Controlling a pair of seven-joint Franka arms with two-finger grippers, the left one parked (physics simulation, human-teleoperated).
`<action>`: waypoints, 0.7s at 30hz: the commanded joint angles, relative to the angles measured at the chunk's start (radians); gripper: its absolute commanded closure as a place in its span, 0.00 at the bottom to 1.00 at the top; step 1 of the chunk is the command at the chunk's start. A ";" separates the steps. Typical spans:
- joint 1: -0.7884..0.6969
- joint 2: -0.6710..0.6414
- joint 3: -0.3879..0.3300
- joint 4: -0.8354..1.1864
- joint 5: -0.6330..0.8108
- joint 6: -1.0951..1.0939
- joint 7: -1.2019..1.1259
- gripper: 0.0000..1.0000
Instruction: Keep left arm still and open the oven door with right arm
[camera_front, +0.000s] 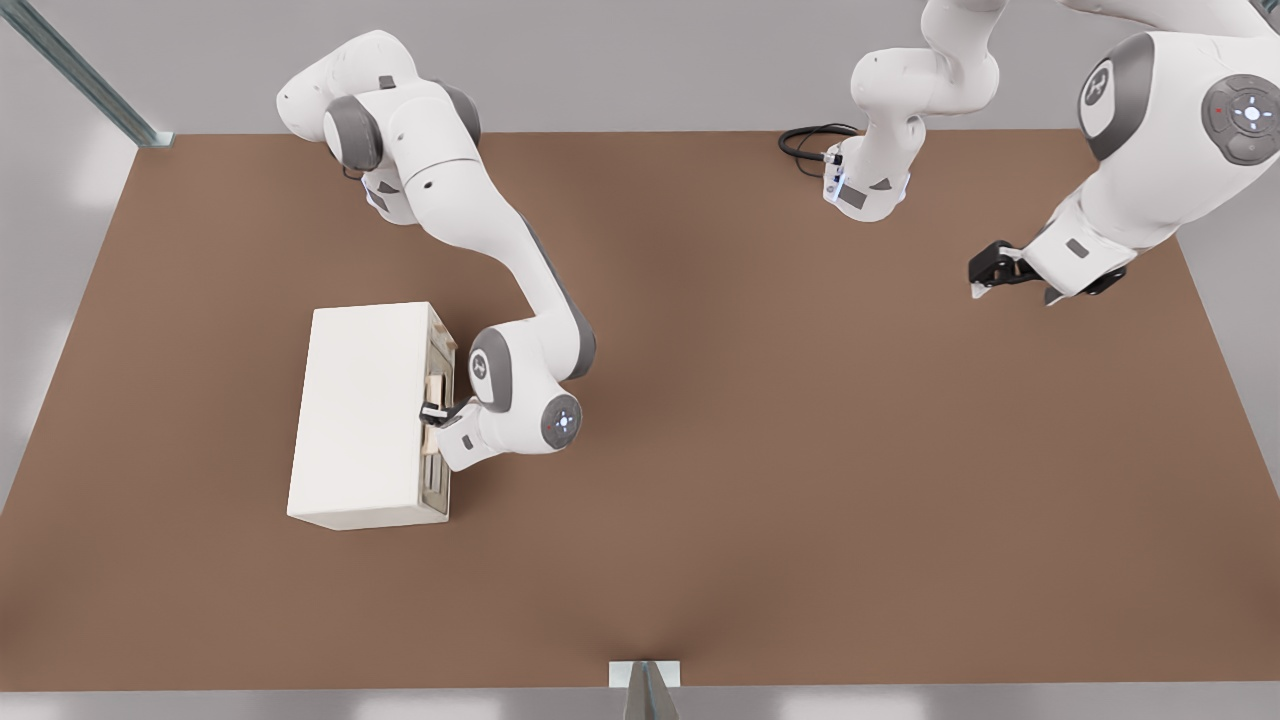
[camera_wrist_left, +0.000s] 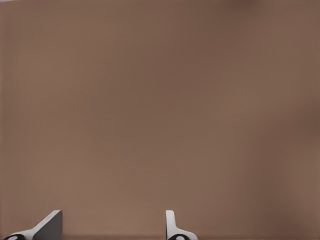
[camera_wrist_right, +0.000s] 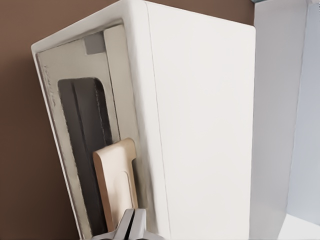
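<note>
My right arm (camera_front: 500, 240) reaches from the far edge of the brown tabletop (camera_front: 800, 450) down to the oven (camera_front: 362, 412), a cream-white box lying at about 9 o'clock from the tabletop's middle in the front view. The oven door (camera_front: 437, 420) is the narrow panel on the box's 3 o'clock side, facing the front view's right; it sits flush against the body, so I record it as closed. My hand (camera_front: 436, 411) is at that panel, pressed up to the tan handle (camera_wrist_right: 116, 180), roughly midway along the door's length. In the right wrist view the two grey fingertips (camera_wrist_right: 131, 226) meet edge to edge with no gap between them, right at the foot of the handle, so the hand is clenched with nothing between its tips (the handle rises just past the tips, and whether they touch it I cannot tell). The same view shows the door's dark window strip (camera_wrist_right: 82, 150) running beside the handle, framed in greyish cream, and the oven's plain flat top (camera_wrist_right: 200, 125) next to the door. The oven stands squarely on the tabletop, well apart from the near edge.
</note>
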 joint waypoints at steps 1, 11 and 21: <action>0.003 0.003 -0.001 0.002 0.000 0.002 0.125 0.79; 0.004 0.014 0.007 0.000 0.000 0.007 0.132 0.79; -0.075 -0.227 0.059 -0.006 0.286 0.200 -0.114 0.79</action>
